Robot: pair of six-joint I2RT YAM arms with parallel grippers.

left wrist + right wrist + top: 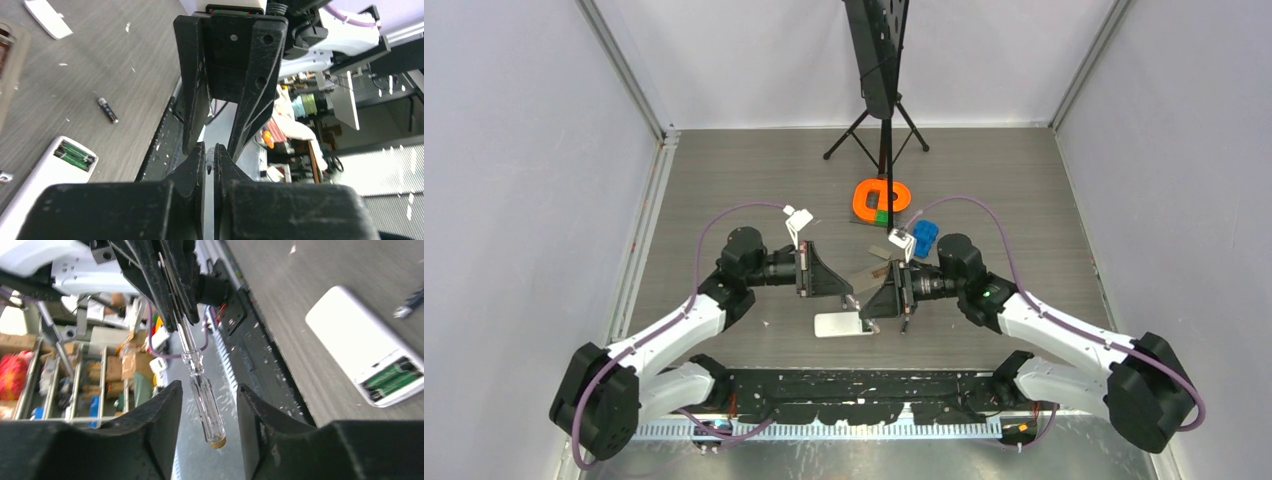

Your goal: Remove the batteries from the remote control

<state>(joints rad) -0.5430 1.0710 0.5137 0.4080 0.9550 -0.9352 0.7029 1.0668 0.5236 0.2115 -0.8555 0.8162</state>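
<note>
The white remote control (836, 325) lies face down on the table with its compartment open. Green batteries (75, 155) still sit inside it and show in the right wrist view too, batteries (395, 377). Two dark batteries lie loose on the wood. Above the remote, my left gripper (210, 150) is shut on the thin end of a clear stick tool (205, 405). My right gripper (209, 387) is open, a finger on each side of the tool's clear handle without touching it. The two grippers face each other, left gripper (849, 297) and right gripper (871, 305).
The white battery cover (47, 19) lies apart on the table. A beige remote (7, 70) sits at the left edge of the left wrist view. An orange holder (882, 198), a blue object (924, 236) and a black tripod stand (884, 110) stand farther back.
</note>
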